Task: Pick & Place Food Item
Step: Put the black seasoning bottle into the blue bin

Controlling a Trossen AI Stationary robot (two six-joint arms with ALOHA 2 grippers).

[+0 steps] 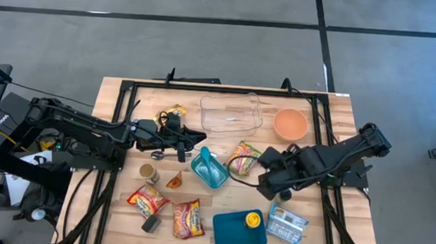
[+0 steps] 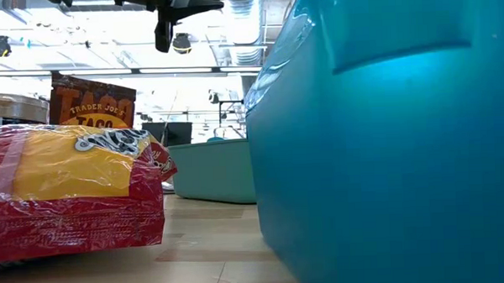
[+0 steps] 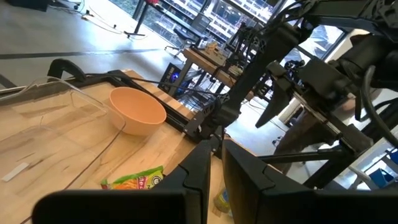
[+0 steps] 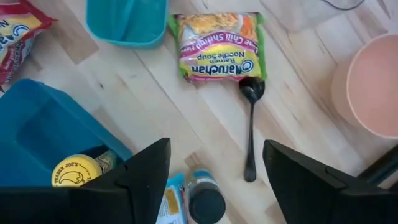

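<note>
Two hands hover: left hand (image 1: 188,141) shut, right hand (image 1: 266,188) partly open.

My left gripper (image 1: 196,138) hangs near the table (image 1: 334,115) centre, left of the clear tray (image 1: 231,112), with the bowl (image 1: 290,124) just right of that tray at the far edge. My right gripper (image 1: 263,188) sits right of centre, above a spoon (image 4: 250,124). The spoon's head touches the Maruchan noodle packet (image 4: 217,46), which lies between the small bin (image 1: 209,168) and my right arm. Nearer the front edge lies the large bin (image 1: 238,229), with a Trader Joe's jar (image 4: 73,170) in it. 2 ramen packets (image 1: 148,200) (image 1: 189,218) lie side by side left of that bin.
</note>
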